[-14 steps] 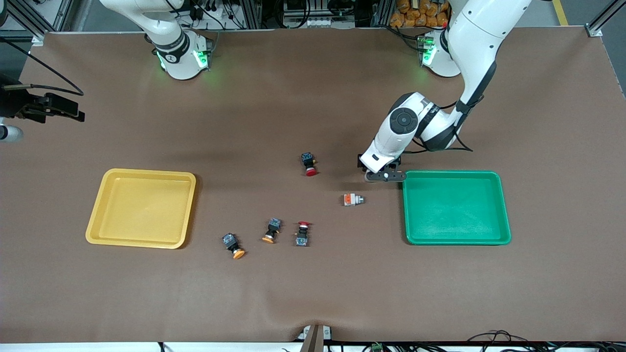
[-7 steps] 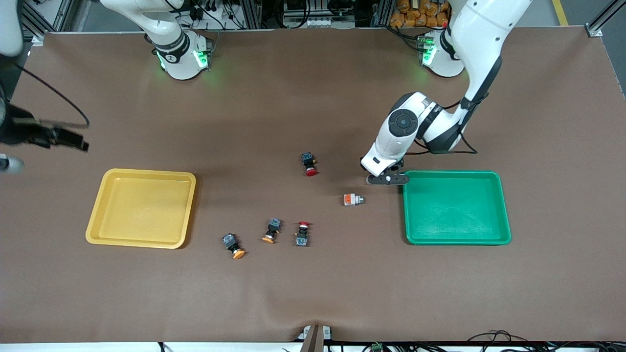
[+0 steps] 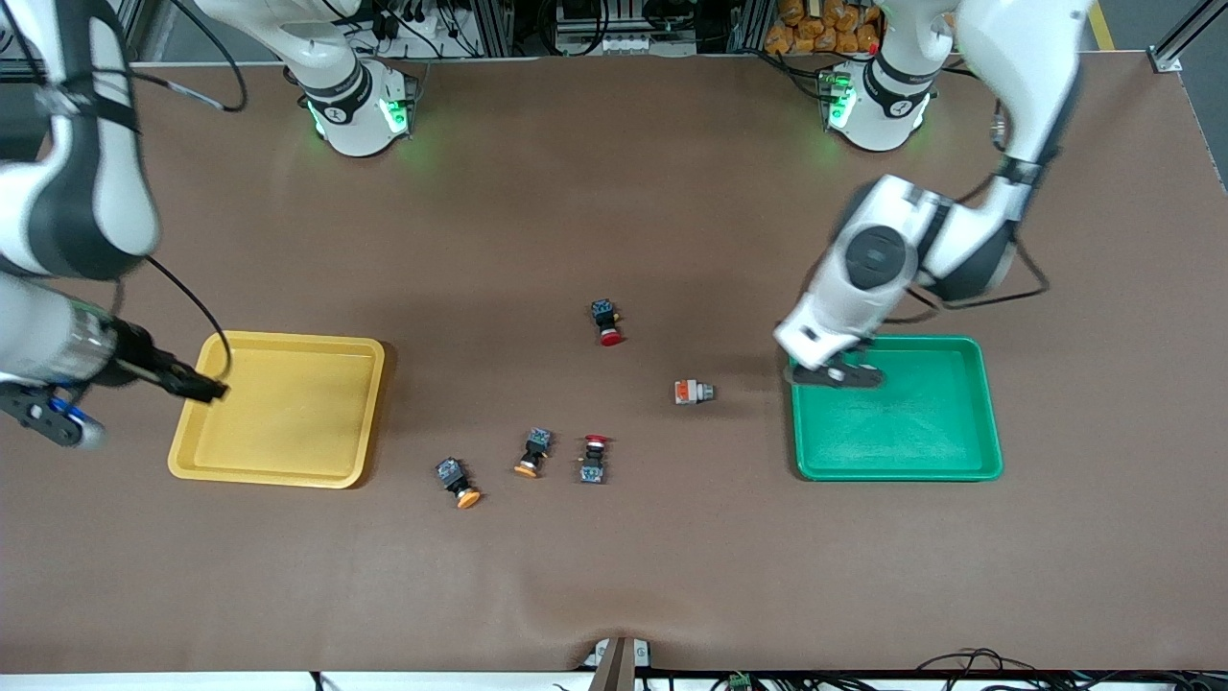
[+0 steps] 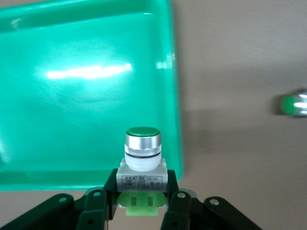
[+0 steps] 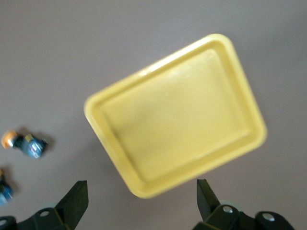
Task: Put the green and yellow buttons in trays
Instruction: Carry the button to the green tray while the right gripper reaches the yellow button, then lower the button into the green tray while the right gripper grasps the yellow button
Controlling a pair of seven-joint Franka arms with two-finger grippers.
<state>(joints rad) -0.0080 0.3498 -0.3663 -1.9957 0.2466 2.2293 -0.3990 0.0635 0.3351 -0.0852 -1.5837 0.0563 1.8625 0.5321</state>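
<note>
Over the green tray (image 3: 897, 408): my left gripper (image 4: 139, 211) has its fingers clamped on the green-capped button (image 4: 142, 153), not yet released.
Right gripper (image 5: 139, 199): fingers spread wide, empty, above the yellow tray (image 5: 177, 115).
Both trays: empty.
Left on the bench: orange-ended grey button (image 3: 693, 392), two yellow-capped buttons (image 3: 530, 452).

The left arm bends down from its base, and the left gripper (image 3: 833, 375) hangs over the corner of the green tray (image 3: 969, 459), its two fingers clamped on a green-capped button (image 4: 142, 155) held upright. The right arm reaches in low, and the right gripper (image 5: 139, 201) hovers beside the yellow tray (image 3: 197, 467) with its fingers spread wide, holding nothing.
</note>
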